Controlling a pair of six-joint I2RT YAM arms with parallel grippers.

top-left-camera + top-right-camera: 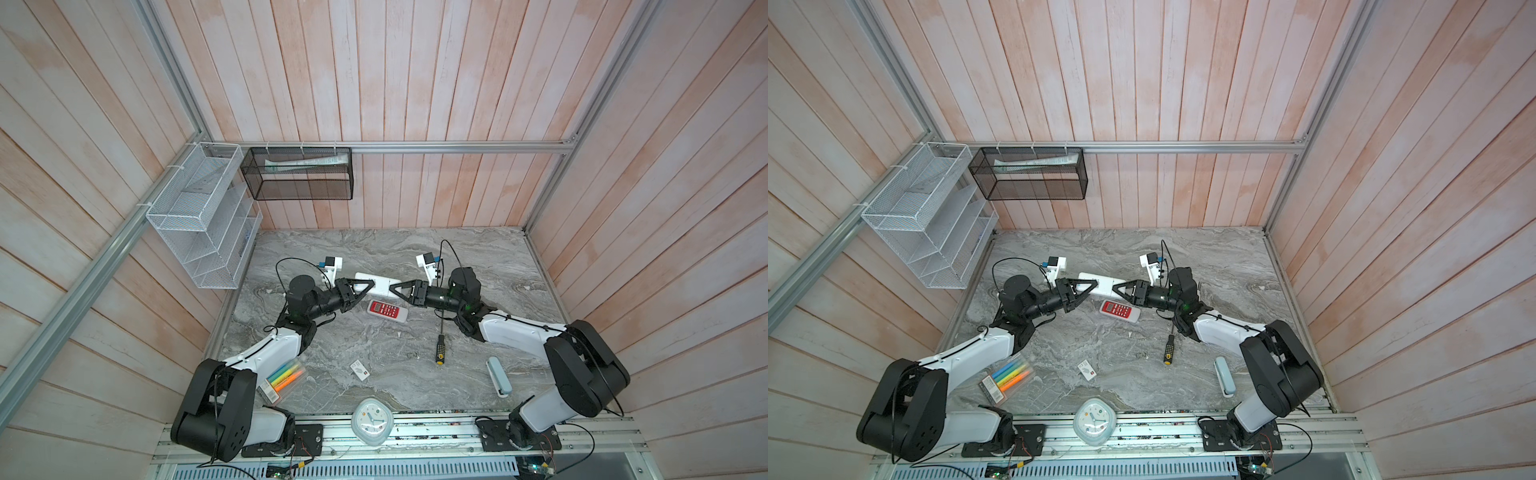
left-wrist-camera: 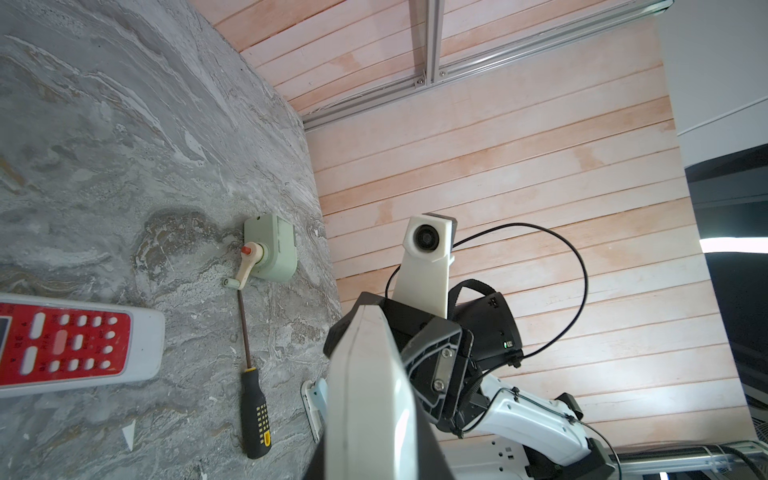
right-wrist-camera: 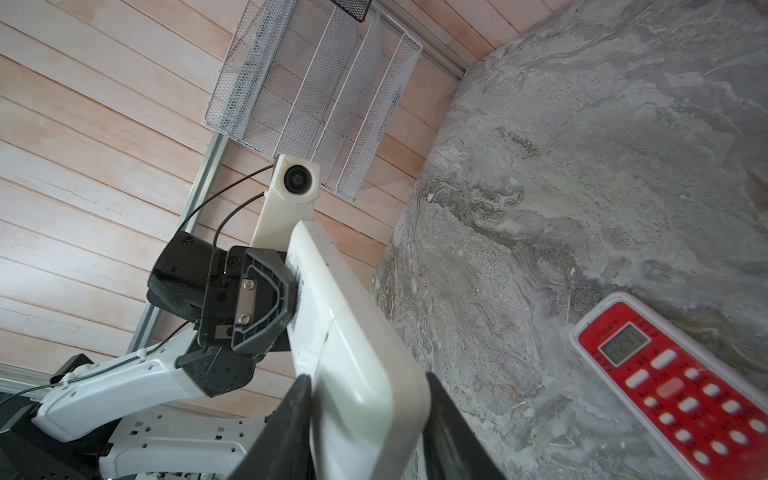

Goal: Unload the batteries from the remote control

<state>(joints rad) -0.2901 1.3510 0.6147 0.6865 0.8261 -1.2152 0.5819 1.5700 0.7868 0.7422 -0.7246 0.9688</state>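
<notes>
A white remote [image 1: 380, 285] is held clear of the marble table [image 1: 374, 249] between two grippers, seen in both top views over the far half of the table. The left gripper [image 1: 371, 289] is clamped on one end, its black fingers [image 3: 270, 270] pinched on the casing. The right gripper [image 1: 392, 289] is set on the opposite end, where its black fingers [image 3: 297, 419] are pressed against both sides of the casing in the right wrist view. A seam is shown running across the casing between the two grips. The batteries are not exposed in any view, and whether they sit inside the casing cannot be told. Just below the held remote in the top views, nearer the robot, a red remote [image 1: 387, 311] is laid face up on the marble, digits shown on its small display. A screwdriver [image 1: 439, 349] with a black-and-yellow handle is laid to the right of it, its shaft partly hidden under the right arm. Towards the front edge, highlighters [image 1: 284, 376] are laid beside the left arm, a small card [image 1: 360, 369] near the middle and a pale blue stapler [image 1: 498, 376] beside the right arm. A white clock [image 1: 371, 420] is set on the front rail.
</notes>
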